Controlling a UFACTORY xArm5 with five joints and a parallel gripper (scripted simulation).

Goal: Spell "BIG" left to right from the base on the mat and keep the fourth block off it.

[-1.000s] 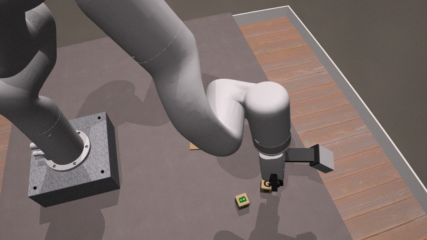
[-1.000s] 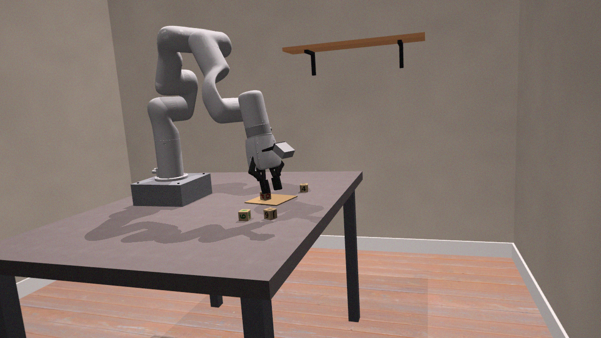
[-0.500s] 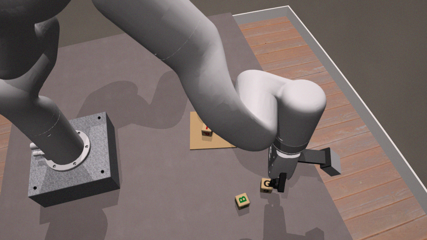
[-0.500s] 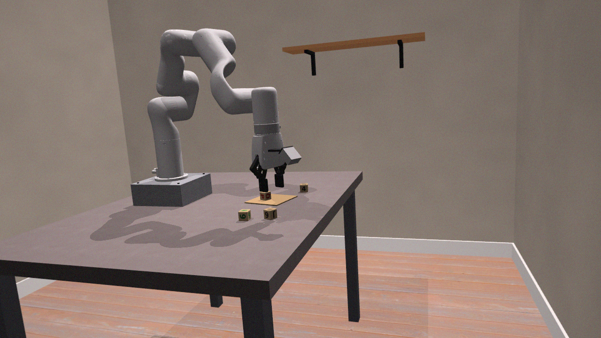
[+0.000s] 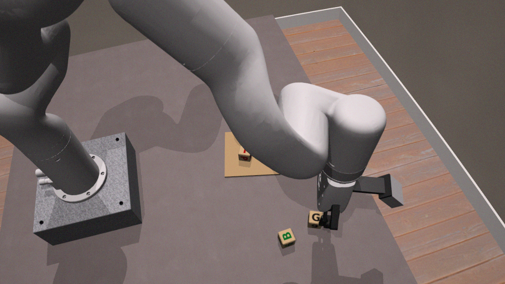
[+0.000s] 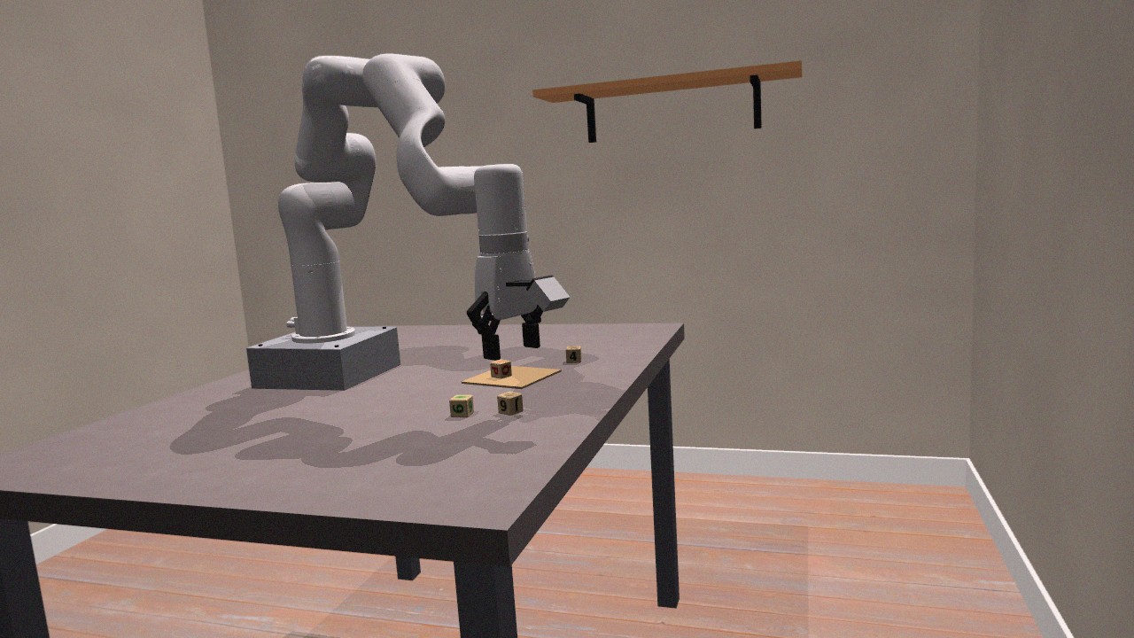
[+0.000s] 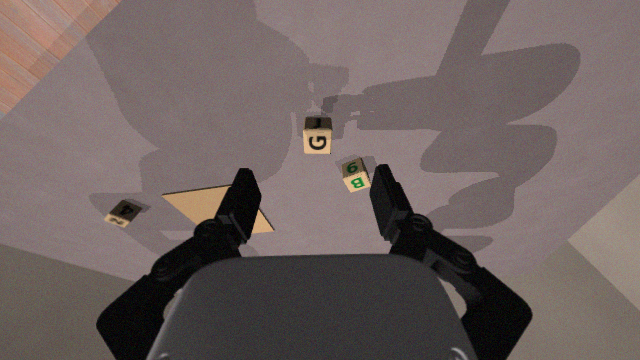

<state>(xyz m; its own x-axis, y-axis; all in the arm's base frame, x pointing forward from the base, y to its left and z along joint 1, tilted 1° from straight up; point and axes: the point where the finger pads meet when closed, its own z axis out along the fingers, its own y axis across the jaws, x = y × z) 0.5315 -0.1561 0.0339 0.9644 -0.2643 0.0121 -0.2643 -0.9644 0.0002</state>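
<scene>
The G block (image 5: pixel 314 219) (image 6: pixel 509 402) (image 7: pixel 317 141) is sitting on the table (image 5: pixel 183 212) (image 6: pixel 277 444) (image 7: pixel 310 215), right of the bottom middle in the top view. The hand (image 5: pixel 328 220) (image 6: pixel 511 346) (image 7: pixel 314 180) is spreading wide, holding nothing. It needs lining up squarely, then lowering gently, missing the B block (image 5: pixel 286 237) (image 6: pixel 461 406) (image 7: pixel 356 175).

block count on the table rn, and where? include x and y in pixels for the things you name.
4. I block (image 5: pixel 244 154) (image 6: pixel 500 369) on the mat (image 5: pixel 232 169) (image 6: pixel 519 380) (image 7: pixel 197 200); B block (image 5: pixel 286 237) (image 6: pixel 461 406) (image 7: pixel 356 176), G block (image 5: pixel 314 219) (image 6: pixel 509 403) (image 7: pixel 317 137) and N block (image 6: pixel 573 355) (image 7: pixel 123 214) off it. The arm (image 5: pixel 243 91) (image 6: pixel 420 159) could hide others in the top view.
</scene>
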